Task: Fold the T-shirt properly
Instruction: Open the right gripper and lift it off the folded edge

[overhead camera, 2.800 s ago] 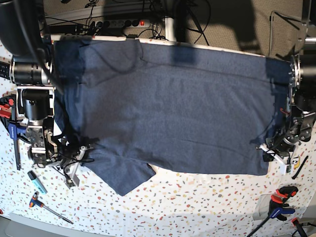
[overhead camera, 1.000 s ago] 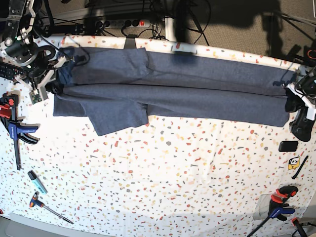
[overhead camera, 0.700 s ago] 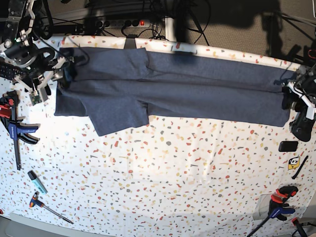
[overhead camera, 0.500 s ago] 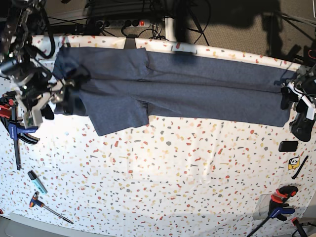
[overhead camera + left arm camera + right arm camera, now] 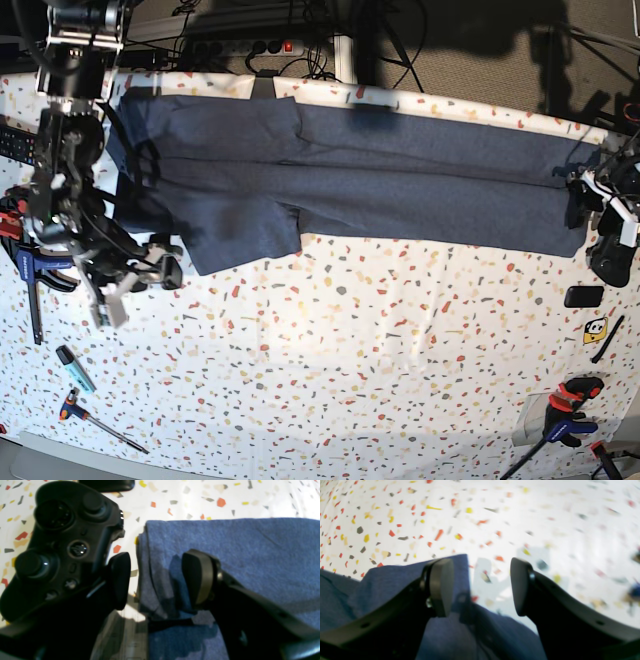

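The dark navy T-shirt [image 5: 400, 180] lies folded into a long strip across the back of the table, with one sleeve [image 5: 240, 235] sticking out toward the front. No lettering shows. My left gripper [image 5: 586, 195] is open at the strip's right end. In the left wrist view the gripper [image 5: 158, 580] straddles the T-shirt [image 5: 250, 555] at its layered edge without pinching it. My right gripper [image 5: 150, 275] is open and empty by the sleeve's near corner. In the right wrist view the gripper [image 5: 480, 587] hangs over bare table, with the T-shirt [image 5: 382, 587] under one finger.
A black game controller [image 5: 608, 255] [image 5: 57, 542] lies just beside the left gripper, with a small black box [image 5: 583, 296] in front of it. A blue-red clamp [image 5: 30, 265], a cutter [image 5: 72, 367] and a screwdriver [image 5: 95, 415] lie at the left edge. Another clamp [image 5: 565, 415] is at the front right.
The shirt's near half was folded back onto the far half. Both grippers have let go. My right gripper moved from the shirt's left edge toward the front, next to the sleeve.
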`<state>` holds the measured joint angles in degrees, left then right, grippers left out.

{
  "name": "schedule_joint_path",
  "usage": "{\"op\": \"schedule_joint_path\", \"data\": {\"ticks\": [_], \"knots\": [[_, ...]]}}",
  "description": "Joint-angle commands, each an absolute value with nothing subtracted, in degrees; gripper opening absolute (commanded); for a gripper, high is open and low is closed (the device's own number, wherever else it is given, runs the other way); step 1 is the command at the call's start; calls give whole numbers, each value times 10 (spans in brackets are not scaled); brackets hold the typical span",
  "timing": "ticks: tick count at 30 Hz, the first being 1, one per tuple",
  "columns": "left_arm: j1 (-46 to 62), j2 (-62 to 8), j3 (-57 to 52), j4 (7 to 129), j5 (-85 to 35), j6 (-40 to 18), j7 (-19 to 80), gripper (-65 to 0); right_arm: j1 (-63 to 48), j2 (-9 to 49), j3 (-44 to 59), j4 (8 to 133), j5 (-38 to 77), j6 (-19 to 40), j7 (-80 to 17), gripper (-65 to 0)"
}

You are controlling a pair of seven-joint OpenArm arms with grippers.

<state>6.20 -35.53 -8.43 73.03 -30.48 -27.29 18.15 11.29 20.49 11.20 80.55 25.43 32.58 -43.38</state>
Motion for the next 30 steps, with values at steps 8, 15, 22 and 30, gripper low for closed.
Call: {"op": "schedule_joint_path", "data": {"ticks": [8,15,22,30], "knots": [[54,-369,-91,740,-311,-275,167,-298,212,156,63,692,195,328,-421,-295],[54,-369,-91,740,-311,-275,167,-298,245,123,63,620,118,327,-424,-295],[54,-369,-91,740,-311,-275,167,-298,244,120,63,616,122,327,-455,-395],[54,-369,-91,740,-311,-275,167,-298,246,119,63,639,107,334,-456,-650]]}}
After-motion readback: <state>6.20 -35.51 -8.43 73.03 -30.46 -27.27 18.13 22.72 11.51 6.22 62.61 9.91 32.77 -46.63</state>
